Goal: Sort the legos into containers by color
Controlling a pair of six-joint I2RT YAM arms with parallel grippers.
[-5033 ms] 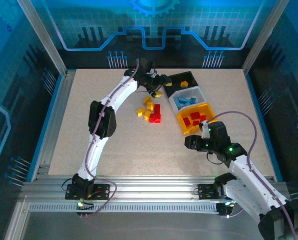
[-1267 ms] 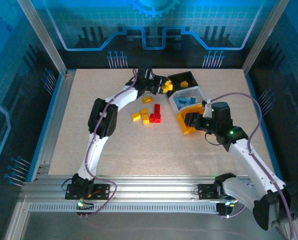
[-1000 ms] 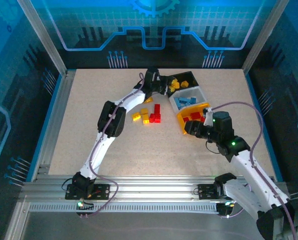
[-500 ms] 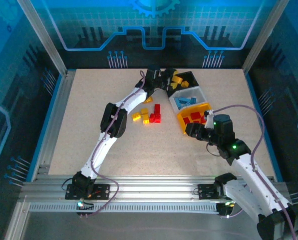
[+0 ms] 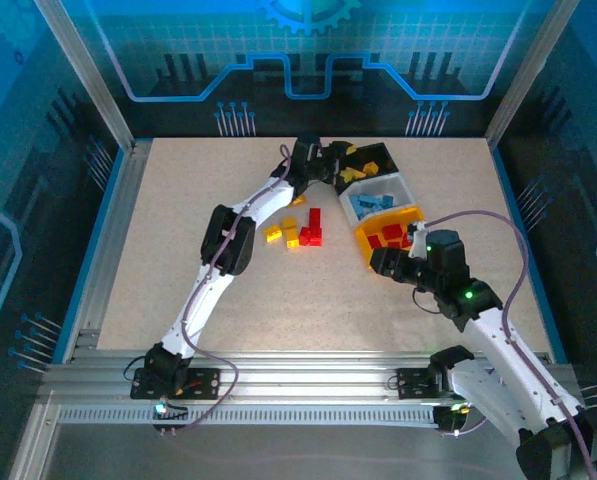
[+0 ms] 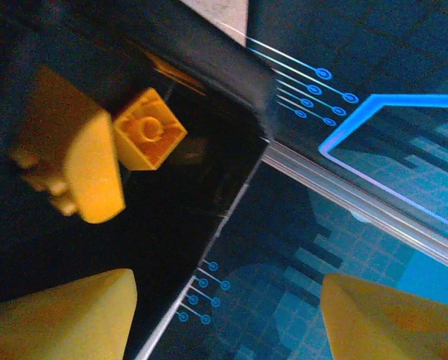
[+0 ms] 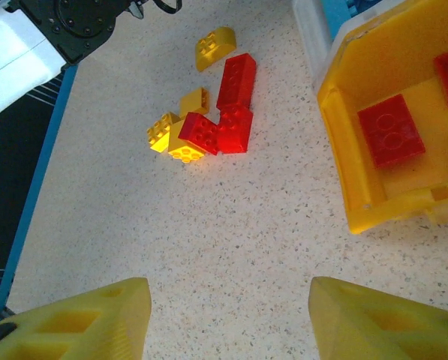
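My left gripper [image 5: 338, 166] hangs open over the black container [image 5: 380, 150], nothing between its yellow fingertips [image 6: 73, 315]. In the left wrist view two yellow legos [image 6: 148, 127] lie on the black container's floor [image 6: 133, 240]. The white container [image 5: 398, 188] holds blue legos [image 5: 375, 204]. The yellow container [image 5: 370, 240] holds red legos [image 5: 388, 233]. A loose pile of red legos [image 7: 235, 82] and yellow legos [image 7: 195, 100] lies left of the containers [image 5: 300, 230]. My right gripper [image 7: 227, 322] is open and empty over bare table, just in front of the yellow container [image 7: 340, 172].
The left arm [image 5: 248, 205] stretches diagonally across the table past the loose pile. Aluminium frame rails [image 5: 128, 200] and blue patterned walls border the speckled table [image 5: 228, 290]. Bare table lies to the left and near side of the pile.
My left gripper moved right over the black container and opened, letting its yellow lego drop in. The right gripper drew back slightly from the yellow container.
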